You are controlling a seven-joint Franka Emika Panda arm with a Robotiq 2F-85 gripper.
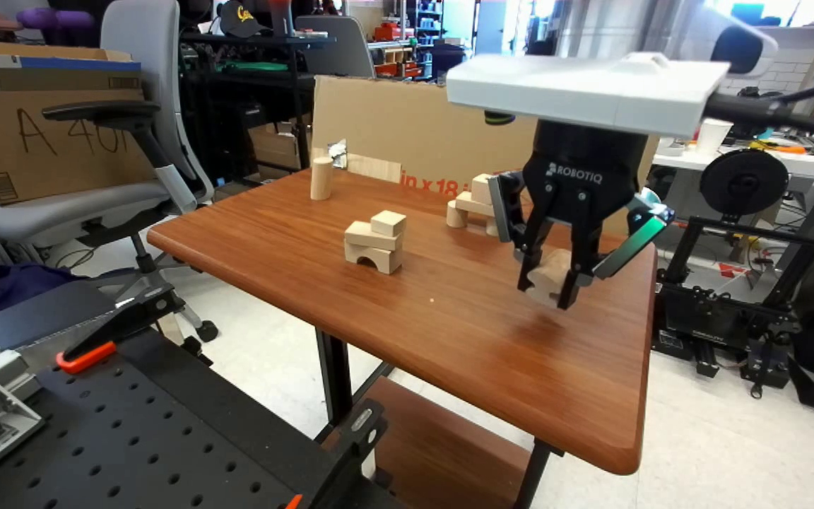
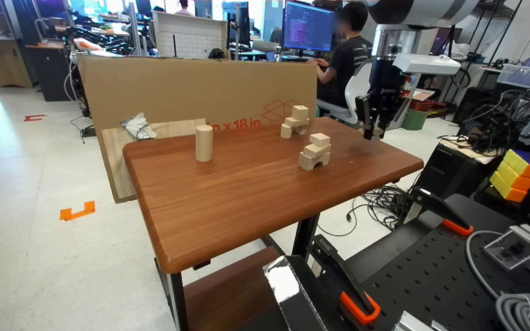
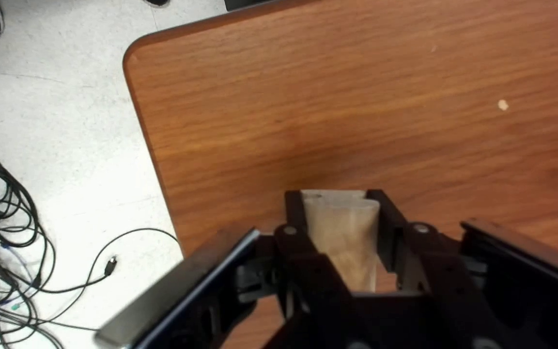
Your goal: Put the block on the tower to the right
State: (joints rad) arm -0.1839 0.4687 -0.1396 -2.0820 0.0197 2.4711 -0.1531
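My gripper [image 1: 547, 288] is shut on the block [image 1: 553, 268], a pale-wood piece, and holds it above the right part of the table. In the wrist view the block [image 3: 342, 228] sits between both fingers of the gripper [image 3: 335, 196], which hide its sides. Part of the block [image 2: 377, 133] shows in an exterior view. The tower [image 1: 474, 203], a pale stack with a cube on top, stands at the back of the table, partly behind the gripper. The tower [image 2: 296, 122] shows more fully in an exterior view, apart from the gripper.
A pale stack with an arch-shaped gap [image 1: 372, 240] stands nearer the table's front edge. An upright pale cylinder [image 1: 321, 178] stands at the far left. A cardboard sheet [image 1: 393, 120] stands behind the wooden table [image 1: 449, 304]. Black cables [image 3: 7, 252] lie on the floor beside it.
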